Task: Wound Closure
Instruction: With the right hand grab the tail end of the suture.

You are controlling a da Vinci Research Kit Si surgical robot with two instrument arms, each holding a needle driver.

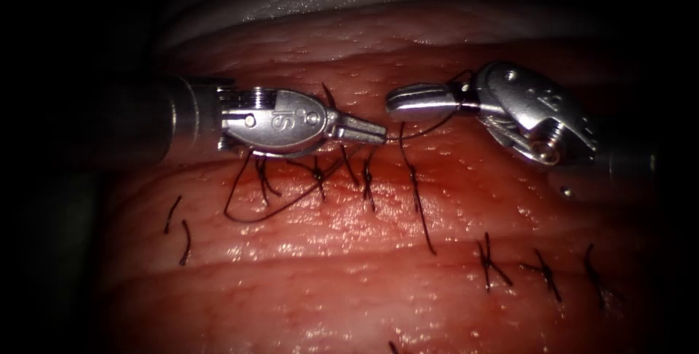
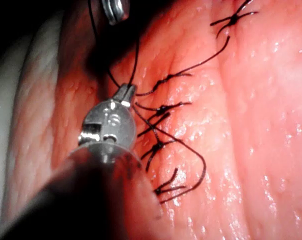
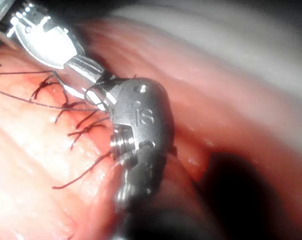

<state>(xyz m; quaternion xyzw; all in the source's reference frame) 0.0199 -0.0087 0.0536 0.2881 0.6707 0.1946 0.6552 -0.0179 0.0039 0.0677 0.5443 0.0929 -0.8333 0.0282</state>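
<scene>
Over the stitched cut in the tissue [image 1: 364,296], the two tools meet tip to tip. My left tool [image 1: 378,134] comes in from the left, jaws shut on the dark thread [image 1: 426,130] at their tip; the same grip appears at the left tool [image 2: 127,91] in the left wrist view. That thread runs right and loops around the base of the right tool's jaws. My right tool [image 1: 393,100] has its jaws shut, with nothing seen between them. A long thread tail [image 1: 419,208] hangs down over the tissue below the tips.
Several tied stitches [image 1: 368,179] cross the cut under the left tool, and more stitches [image 1: 546,270] lie to the right. A slack thread loop [image 1: 247,215] lies below the left tool. Short cut thread ends [image 1: 182,234] lie at far left. Red fluid wets the tissue.
</scene>
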